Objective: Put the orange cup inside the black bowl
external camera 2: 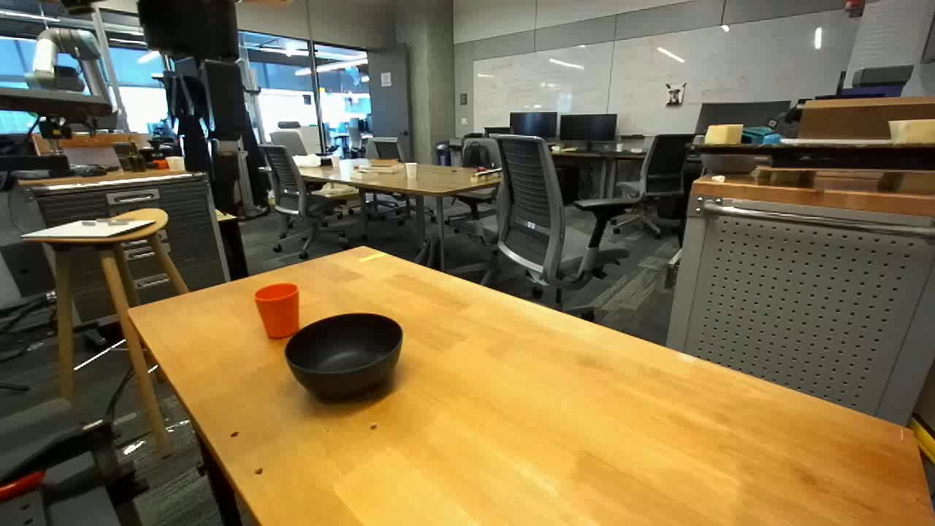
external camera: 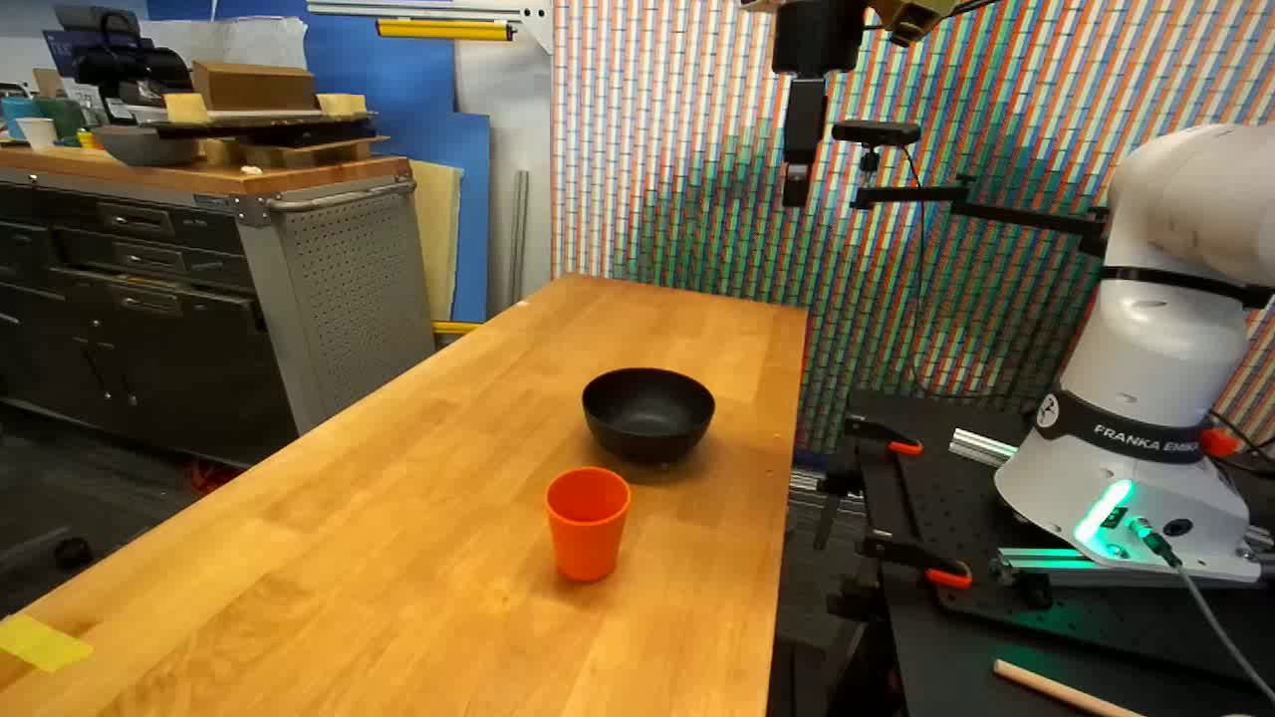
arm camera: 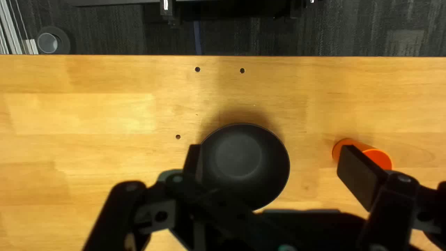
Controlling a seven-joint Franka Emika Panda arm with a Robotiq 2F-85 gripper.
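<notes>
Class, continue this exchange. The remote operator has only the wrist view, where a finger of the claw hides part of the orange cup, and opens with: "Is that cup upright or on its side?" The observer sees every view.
Observer: Upright. In both exterior views the orange cup stands on its base, mouth up.
Operator: Good. How high am I?
Observer: High. In an exterior view the claw hangs well above the level of the wooden table.
Operator: Anything lying on the wood outside my frame?
Observer: Yes, a yellow strip lies flat near the edge, seen in both exterior views.
</notes>
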